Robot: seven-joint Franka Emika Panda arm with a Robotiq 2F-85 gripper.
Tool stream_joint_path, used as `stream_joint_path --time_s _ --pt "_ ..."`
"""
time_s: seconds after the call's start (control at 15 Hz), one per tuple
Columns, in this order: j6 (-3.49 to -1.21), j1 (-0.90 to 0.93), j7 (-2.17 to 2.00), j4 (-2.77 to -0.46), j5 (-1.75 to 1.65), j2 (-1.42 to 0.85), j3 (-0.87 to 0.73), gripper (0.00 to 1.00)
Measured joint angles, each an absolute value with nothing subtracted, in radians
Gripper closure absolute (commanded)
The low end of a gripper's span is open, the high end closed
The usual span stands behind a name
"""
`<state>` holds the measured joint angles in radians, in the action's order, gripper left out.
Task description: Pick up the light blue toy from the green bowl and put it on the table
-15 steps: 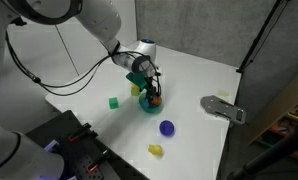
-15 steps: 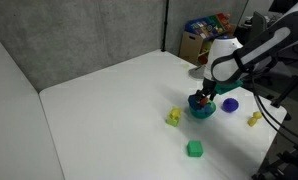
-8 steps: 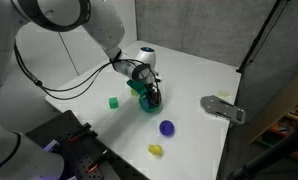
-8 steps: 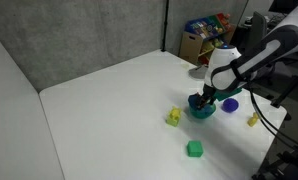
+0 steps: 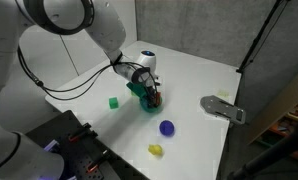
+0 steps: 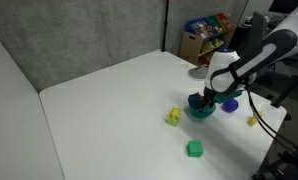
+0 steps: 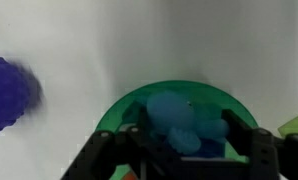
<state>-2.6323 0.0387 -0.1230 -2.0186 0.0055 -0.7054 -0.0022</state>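
The light blue toy (image 7: 177, 118) lies inside the green bowl (image 7: 137, 102), filling most of it in the wrist view. My gripper (image 7: 184, 150) is lowered into the bowl, with one finger on each side of the toy, open and close to its sides. In both exterior views the gripper (image 5: 150, 93) (image 6: 201, 99) partly hides the toy, and parts of the toy show in the bowl (image 5: 146, 106) (image 6: 202, 113) beside it. The bowl stands on the white table (image 5: 189, 80) (image 6: 119, 110).
A blue-purple ball (image 5: 167, 127) (image 6: 229, 104) (image 7: 4, 92) lies near the bowl. A green cube (image 5: 113, 101) (image 6: 194, 148) and a yellow toy (image 5: 155, 150) (image 6: 174, 117) sit on the table. A grey flat object (image 5: 222, 108) lies near the table's edge.
My gripper has moved down into the bowl and settled around the toy. The objects on the table have not moved.
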Motion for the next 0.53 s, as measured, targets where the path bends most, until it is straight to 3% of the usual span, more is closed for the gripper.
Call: stream_joint_path --time_s 0.07,0.27,0.53 --pt "-2.632 0.038 -0.123 -2.018 0.013 -0.704 -0.002 0.53" --pt "-2.63 0.034 -0.123 -2.016 0.03 -0.696 -0.002 0.73" --pt "-2.609 0.032 -0.123 -2.019 0.041 -0.652 0.003 0.84"
